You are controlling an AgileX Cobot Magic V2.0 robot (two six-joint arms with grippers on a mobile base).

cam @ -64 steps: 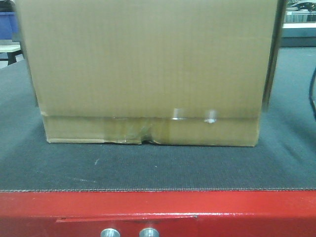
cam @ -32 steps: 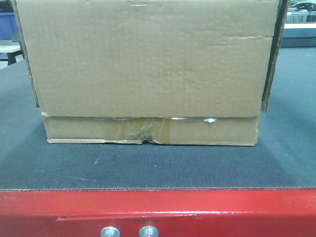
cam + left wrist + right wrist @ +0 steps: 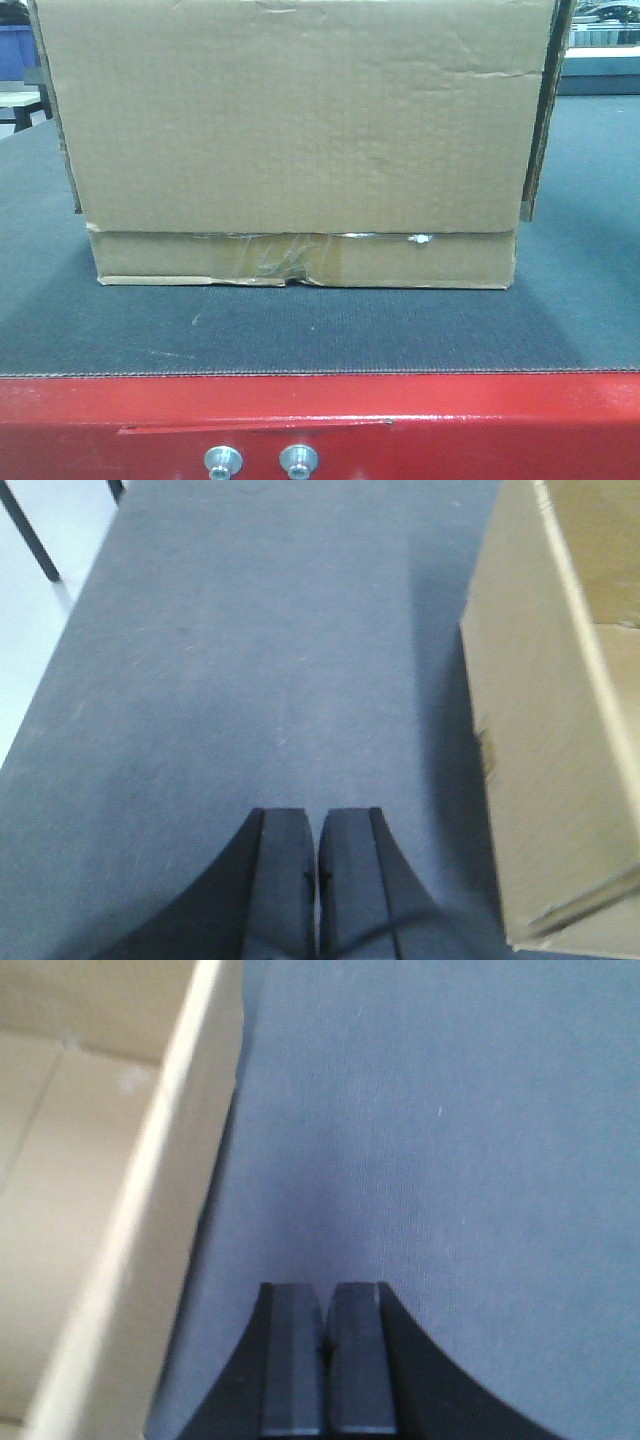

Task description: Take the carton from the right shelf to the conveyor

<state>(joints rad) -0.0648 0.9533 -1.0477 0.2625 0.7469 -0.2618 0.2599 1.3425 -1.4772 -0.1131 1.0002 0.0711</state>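
The brown carton (image 3: 300, 130) rests on the dark belt of the conveyor (image 3: 300, 335), with wrinkled clear tape along its low seam. The conveyor's red frame edge carries two silver bolts at the bottom of the front view. In the left wrist view the carton (image 3: 560, 730) stands at the right, and my left gripper (image 3: 318, 815) hangs shut over bare belt to its left, holding nothing. In the right wrist view the carton's open top and wall (image 3: 110, 1190) fill the left side, and my right gripper (image 3: 326, 1288) is shut, empty, over the belt beside it. The right shelf is out of view.
A blue bin (image 3: 15, 48) and a pale surface show at the far left behind the carton. A dark leg (image 3: 28, 530) stands on the light floor beyond the belt's left edge. Pale structures (image 3: 600, 50) lie at the far right.
The front view has shifted slightly: the carton now sits a little higher and the red frame shows more. The dark strip along the carton's right side has moved up and inward.
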